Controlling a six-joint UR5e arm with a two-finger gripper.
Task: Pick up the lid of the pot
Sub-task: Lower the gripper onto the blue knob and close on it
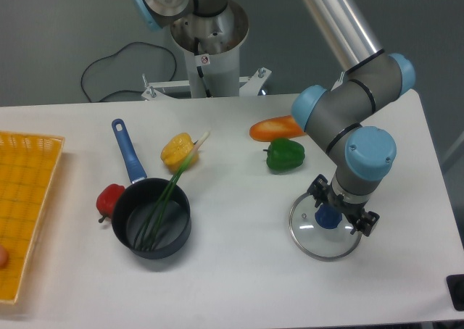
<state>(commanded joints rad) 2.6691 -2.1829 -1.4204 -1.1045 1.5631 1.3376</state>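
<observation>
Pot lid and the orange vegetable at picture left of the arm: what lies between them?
The green vegetable lies between the pot lid and that orange vegetable, as the camera view shows.
</observation>
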